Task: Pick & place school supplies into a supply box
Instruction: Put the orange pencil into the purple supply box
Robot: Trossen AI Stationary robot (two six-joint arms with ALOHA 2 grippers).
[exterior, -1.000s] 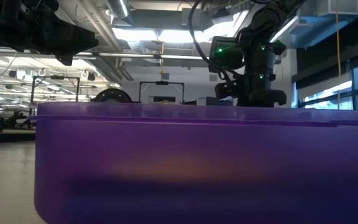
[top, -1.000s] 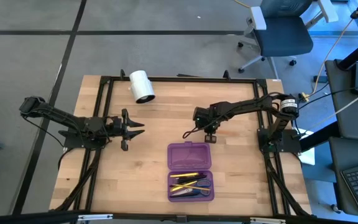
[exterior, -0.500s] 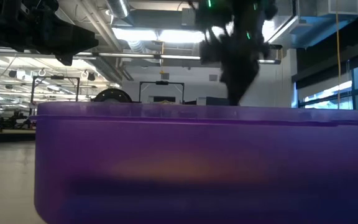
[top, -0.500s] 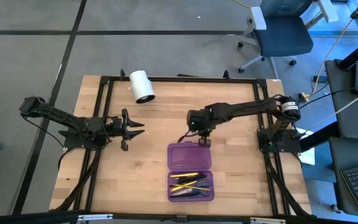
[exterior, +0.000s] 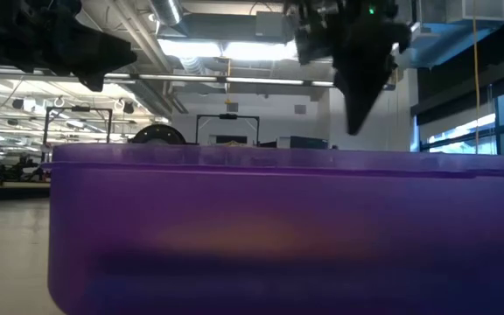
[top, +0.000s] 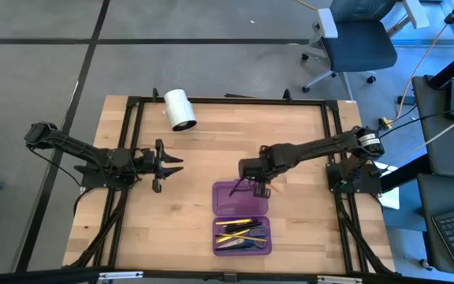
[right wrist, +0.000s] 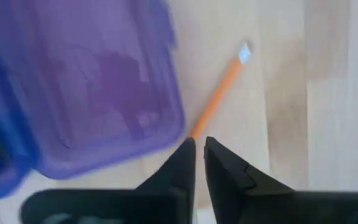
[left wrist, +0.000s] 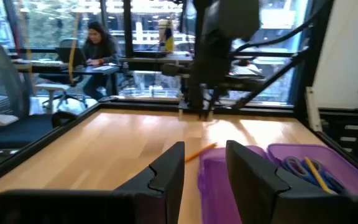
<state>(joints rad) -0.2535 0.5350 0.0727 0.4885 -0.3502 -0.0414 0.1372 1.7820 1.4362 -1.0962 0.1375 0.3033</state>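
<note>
Right gripper (top: 260, 189): we see it over the far right corner of the purple box (top: 241, 218). Its fingers (right wrist: 182, 165) stand narrow, with only a thin gap, and we see nothing between them.
Orange pencil (right wrist: 218, 99): it lies on the wooden surface (top: 195, 158), just beside the far edge of the box, outside it.
Key relation: in the right wrist view the pencil's long axis runs straight away from the fingertips, and its nearer end is hidden beneath the fingers. We judge that the gripper must turn across this axis, or open and come down, to take it.
Nearer arm: the right one, clearly.
Left gripper (top: 170, 162): it waits on the left, well apart from the box, moderately open and empty.
Box content: several pens and scissors (top: 247, 243) lie in the near half; the far half is empty.
</note>
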